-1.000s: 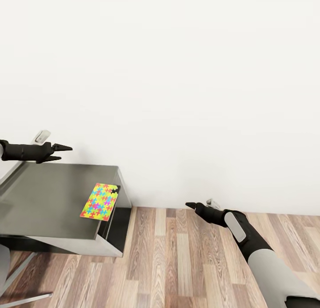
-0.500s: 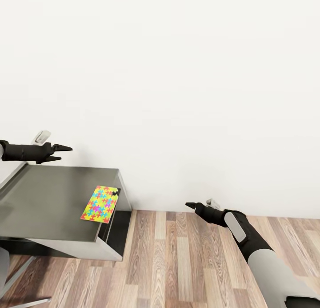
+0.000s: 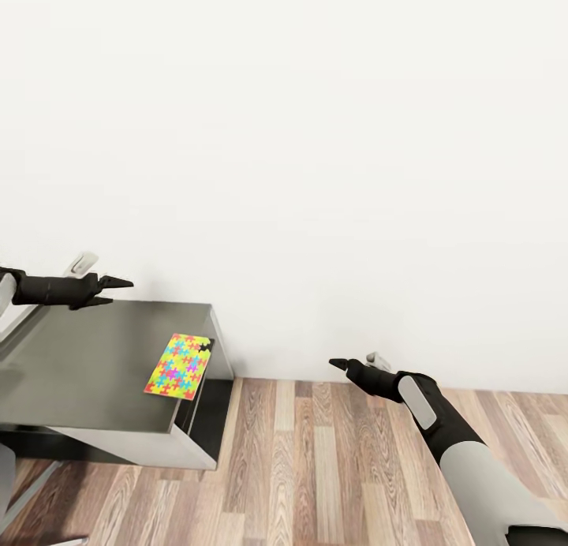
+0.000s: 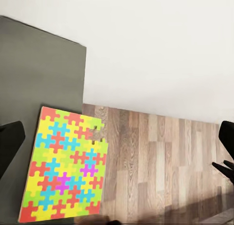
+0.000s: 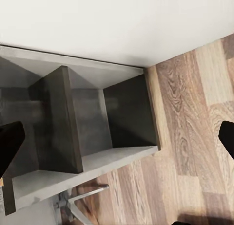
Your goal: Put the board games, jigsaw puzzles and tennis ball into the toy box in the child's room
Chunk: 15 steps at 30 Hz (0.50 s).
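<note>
The dark grey-topped side cabinet (image 3: 87, 364) is cut off at the left edge, so its far-left part goes unseen. One jigsaw puzzle (image 3: 179, 365) lies flat at the cabinet's right edge, long axis running near to far, its far right corner overhanging the rim slightly, perhaps. The left gripper (image 3: 118, 290) hovers above the cabinet's far side, jaws apart and empty. The right gripper (image 3: 341, 364) hangs over the wood floor (image 3: 315, 467); whether its jaws are parted I cannot tell
</note>
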Tool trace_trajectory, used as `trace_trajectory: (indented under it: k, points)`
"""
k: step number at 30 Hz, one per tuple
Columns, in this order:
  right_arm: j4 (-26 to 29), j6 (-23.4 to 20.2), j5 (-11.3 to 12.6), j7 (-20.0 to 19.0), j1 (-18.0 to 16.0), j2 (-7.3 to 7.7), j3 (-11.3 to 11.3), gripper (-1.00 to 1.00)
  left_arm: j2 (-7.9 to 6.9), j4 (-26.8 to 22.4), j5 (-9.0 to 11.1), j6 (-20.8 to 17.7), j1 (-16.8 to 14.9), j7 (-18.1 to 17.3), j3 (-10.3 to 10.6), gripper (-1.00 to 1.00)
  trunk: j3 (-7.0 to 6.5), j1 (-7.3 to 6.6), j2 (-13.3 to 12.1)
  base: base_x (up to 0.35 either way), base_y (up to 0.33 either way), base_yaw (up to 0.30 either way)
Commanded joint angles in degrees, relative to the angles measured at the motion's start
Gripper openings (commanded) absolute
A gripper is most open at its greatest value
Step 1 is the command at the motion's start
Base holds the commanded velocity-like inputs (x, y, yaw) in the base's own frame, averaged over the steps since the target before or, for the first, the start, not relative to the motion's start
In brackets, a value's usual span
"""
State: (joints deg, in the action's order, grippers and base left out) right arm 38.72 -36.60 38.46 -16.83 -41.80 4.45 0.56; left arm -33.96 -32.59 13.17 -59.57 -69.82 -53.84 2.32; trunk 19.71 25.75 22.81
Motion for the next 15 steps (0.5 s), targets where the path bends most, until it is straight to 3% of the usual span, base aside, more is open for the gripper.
trace_trajectory:
  k: [1, 7, 15]
  points:
    - [0.0, -0.2, 0.1, 0.0, 0.0, 0.03, 0.1, 1.0, 0.07, 0.0, 0.4, 0.1, 1.1, 0.0, 0.2, 1.0, 0.0, 0.04, 0.1, 0.0, 0.0, 0.0]
    - [0.0, -0.2, 0.1, 0.0, 0.0, 0.01, 0.1, 1.0, 0.26, -0.1, 0.5, 3.4, 5.4, -0.7, 0.2, 1.0, -0.57, 0.04, 0.1, 0.0, 0.0, 0.0]
    - [0.0, -0.1, 0.1, 0.0, 0.0, -0.08, 0.1, 1.0, 0.26, -0.8, 0.3, 5.1, 10.5, -10.1, 0.1, 1.0, -1.34, 0.04, 0.1, 0.0, 0.0, 0.0]
